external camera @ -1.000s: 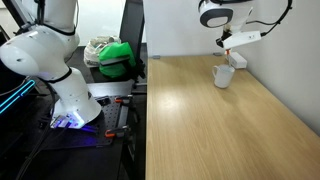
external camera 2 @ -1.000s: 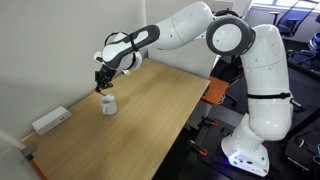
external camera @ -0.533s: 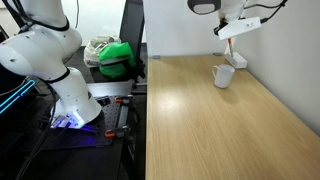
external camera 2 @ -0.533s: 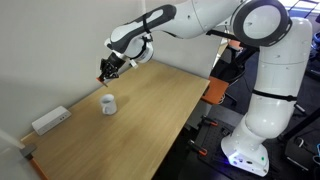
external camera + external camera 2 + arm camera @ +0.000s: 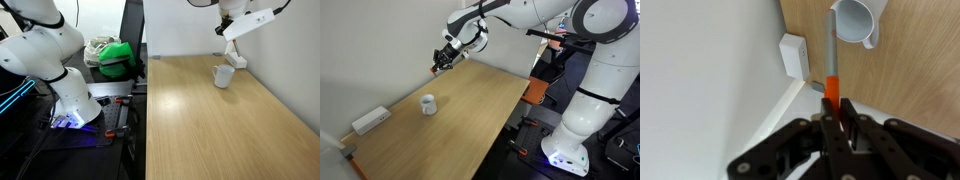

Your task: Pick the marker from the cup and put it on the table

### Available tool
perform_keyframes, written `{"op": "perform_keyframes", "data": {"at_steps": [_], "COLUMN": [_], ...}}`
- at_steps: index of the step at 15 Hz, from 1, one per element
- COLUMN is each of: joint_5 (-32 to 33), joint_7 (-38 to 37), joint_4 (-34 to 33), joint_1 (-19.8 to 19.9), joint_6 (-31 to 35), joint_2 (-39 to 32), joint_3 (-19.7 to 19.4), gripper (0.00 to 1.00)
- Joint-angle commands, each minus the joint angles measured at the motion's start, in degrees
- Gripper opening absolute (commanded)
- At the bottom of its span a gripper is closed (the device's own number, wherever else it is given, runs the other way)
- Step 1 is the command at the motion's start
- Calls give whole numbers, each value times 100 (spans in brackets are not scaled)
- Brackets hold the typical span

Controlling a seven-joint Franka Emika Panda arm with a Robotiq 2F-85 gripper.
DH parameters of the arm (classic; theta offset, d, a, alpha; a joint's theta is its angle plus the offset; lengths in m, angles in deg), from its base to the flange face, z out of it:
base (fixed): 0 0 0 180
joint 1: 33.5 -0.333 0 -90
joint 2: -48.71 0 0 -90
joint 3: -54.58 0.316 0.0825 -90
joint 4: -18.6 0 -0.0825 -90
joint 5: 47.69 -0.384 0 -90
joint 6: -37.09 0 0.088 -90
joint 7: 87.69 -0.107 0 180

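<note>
Arm (image 5: 515,10) stretched out high, end effector (image 5: 836,112) clamped on the marker (image 5: 831,60)

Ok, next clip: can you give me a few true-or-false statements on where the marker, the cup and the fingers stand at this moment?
1. The cup stands upright on the table. True.
2. The marker sits inside the cup. False: the wrist view shows it out of the cup, clamped between the fingers.
3. The gripper is open and empty. False: it is shut on the marker.
4. The gripper hangs in the air above the table, off to one side of the cup. True in both exterior views.
</note>
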Motion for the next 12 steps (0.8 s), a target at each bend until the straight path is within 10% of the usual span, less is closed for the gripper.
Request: {"op": "perform_keyframes", "data": {"at_steps": [1,7,12], "joint_5": [-638,-497,11], "joint_7": [1159,2092,1806], "joint_4": [105,40,-836], "joint_1": [-605,-1151,-410], "joint_6": [-1054,-2215,-3097], "joint_2": [378,378,170], "joint_3": [-1105,-2326,-1581], "gripper": [3,3,3]}}
